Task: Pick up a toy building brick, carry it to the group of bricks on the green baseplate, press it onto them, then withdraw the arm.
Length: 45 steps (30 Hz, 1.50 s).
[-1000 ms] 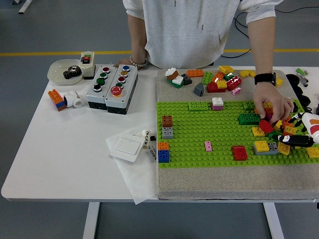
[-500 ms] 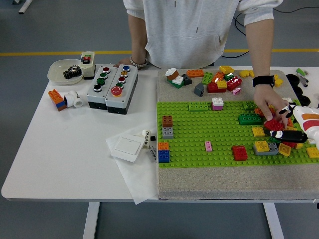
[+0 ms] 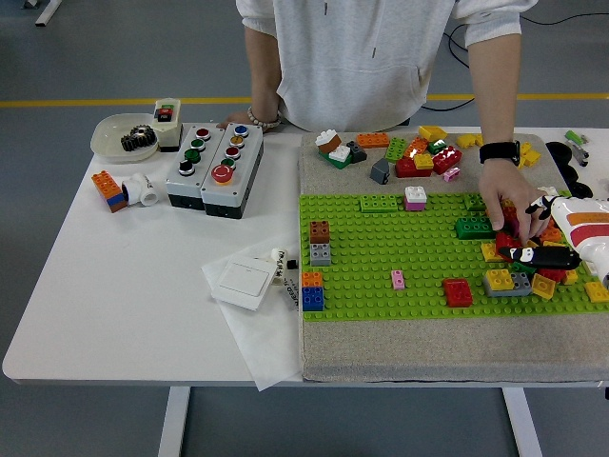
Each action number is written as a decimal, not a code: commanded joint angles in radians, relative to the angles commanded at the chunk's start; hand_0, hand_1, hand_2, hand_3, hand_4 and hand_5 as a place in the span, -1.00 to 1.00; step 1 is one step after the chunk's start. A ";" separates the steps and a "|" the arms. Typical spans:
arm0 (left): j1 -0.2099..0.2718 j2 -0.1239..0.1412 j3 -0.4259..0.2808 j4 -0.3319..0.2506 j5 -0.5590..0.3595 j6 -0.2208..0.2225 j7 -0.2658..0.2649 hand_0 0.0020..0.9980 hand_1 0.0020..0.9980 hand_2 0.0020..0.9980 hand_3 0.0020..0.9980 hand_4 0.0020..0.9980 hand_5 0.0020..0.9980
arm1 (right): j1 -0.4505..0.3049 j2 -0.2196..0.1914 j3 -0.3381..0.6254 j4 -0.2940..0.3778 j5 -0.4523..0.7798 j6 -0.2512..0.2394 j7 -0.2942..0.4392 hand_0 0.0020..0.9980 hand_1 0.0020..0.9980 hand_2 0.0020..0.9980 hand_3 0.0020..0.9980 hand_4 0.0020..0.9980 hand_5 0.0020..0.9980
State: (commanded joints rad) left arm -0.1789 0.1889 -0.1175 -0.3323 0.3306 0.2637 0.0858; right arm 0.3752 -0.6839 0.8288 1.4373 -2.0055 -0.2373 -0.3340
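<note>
Now my right hand (image 3: 557, 249) is over the group of bricks (image 3: 519, 262) at the right end of the green baseplate (image 3: 381, 262), but I cannot tell what my fingers hold. A person's hand (image 3: 509, 195) touches the same bricks, so I should press straight down, slowly, beside it.

This looks like a robot test lab, not a home. The plain white surface (image 3: 114, 305) stands on a grey floor (image 3: 114, 57) with a yellow line (image 3: 95, 102) painted across it, like in a workshop. Two grey boxes with coloured push buttons (image 3: 214, 167) sit beside a black metal gear (image 3: 138, 139) in a pale dish (image 3: 109, 133). Black cables (image 3: 561, 19) lie on the floor behind the person in a grey hooded top (image 3: 371, 57).
</note>
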 joint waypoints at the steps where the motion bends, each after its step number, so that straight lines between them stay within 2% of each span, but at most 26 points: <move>1: 0.000 0.000 0.000 0.000 -0.001 0.000 0.000 0.50 0.50 0.48 0.18 0.23 0.29 | 0.007 -0.001 -0.004 -0.002 -0.012 0.009 0.008 -0.20 0.04 0.26 0.41 1.00 0.50; 5: -0.001 0.001 0.000 0.002 -0.003 0.001 -0.001 0.50 0.50 0.48 0.18 0.23 0.29 | 0.018 -0.006 -0.022 0.004 0.012 0.015 -0.001 -0.20 0.04 0.24 0.38 1.00 0.47; 8: -0.001 0.001 0.000 0.002 -0.002 0.001 0.000 0.50 0.50 0.48 0.18 0.23 0.29 | 0.028 -0.001 -0.042 -0.001 0.054 -0.003 -0.029 -0.20 0.04 0.24 0.38 1.00 0.47; 9: -0.002 0.002 0.001 0.001 -0.005 0.001 -0.001 0.50 0.50 0.48 0.18 0.23 0.29 | 0.033 0.002 -0.048 -0.003 0.062 -0.007 -0.045 -0.25 0.00 0.20 0.29 1.00 0.46; 14: -0.006 0.003 0.005 0.000 -0.010 0.001 -0.004 0.50 0.50 0.48 0.18 0.23 0.29 | 0.037 0.004 -0.053 -0.001 0.076 -0.010 -0.079 -0.25 0.00 0.20 0.29 1.00 0.46; 26: -0.004 0.004 0.002 0.001 -0.010 0.001 -0.001 0.50 0.50 0.48 0.18 0.23 0.29 | 0.065 0.004 -0.086 0.011 0.101 0.012 -0.134 -0.28 -0.03 0.17 0.25 1.00 0.46; 34: -0.006 0.004 0.004 0.000 -0.013 0.000 -0.002 0.51 0.50 0.48 0.18 0.23 0.29 | 0.152 0.024 -0.166 -0.061 0.187 0.045 -0.172 -0.31 -0.05 0.17 0.23 1.00 0.44; 45: 0.002 0.006 -0.001 0.000 -0.007 0.000 0.002 0.51 0.50 0.48 0.18 0.23 0.29 | 0.240 0.054 -0.258 -0.155 0.222 0.087 -0.162 -0.31 -0.05 0.17 0.19 1.00 0.41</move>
State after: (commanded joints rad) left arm -0.1773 0.1949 -0.1187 -0.3320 0.3233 0.2637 0.0880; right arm 0.6155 -0.6299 0.5704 1.2822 -1.7839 -0.1499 -0.4956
